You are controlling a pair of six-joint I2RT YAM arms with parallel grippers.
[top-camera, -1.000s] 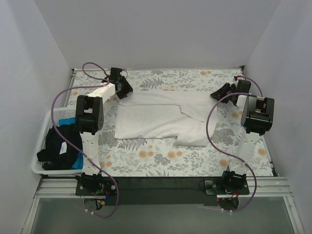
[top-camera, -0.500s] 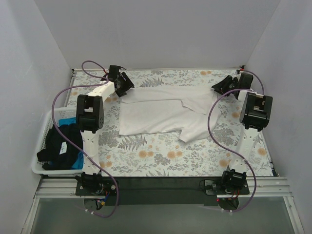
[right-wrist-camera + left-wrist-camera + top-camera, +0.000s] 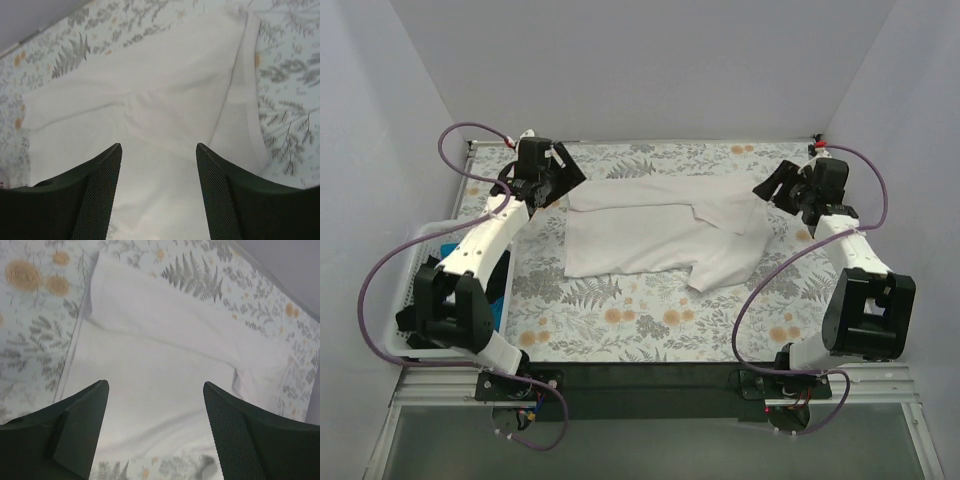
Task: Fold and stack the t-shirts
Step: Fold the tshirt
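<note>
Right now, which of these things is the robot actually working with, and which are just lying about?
Part of the job: white t-shirt, spread out.
Just lying about: white basket; blue cloth; floral tablecloth.

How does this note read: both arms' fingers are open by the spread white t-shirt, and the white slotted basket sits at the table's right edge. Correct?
One slip: the white slotted basket sits at the table's left edge, as the top external view shows. The left fingers and right fingers are open by the white t-shirt.
</note>
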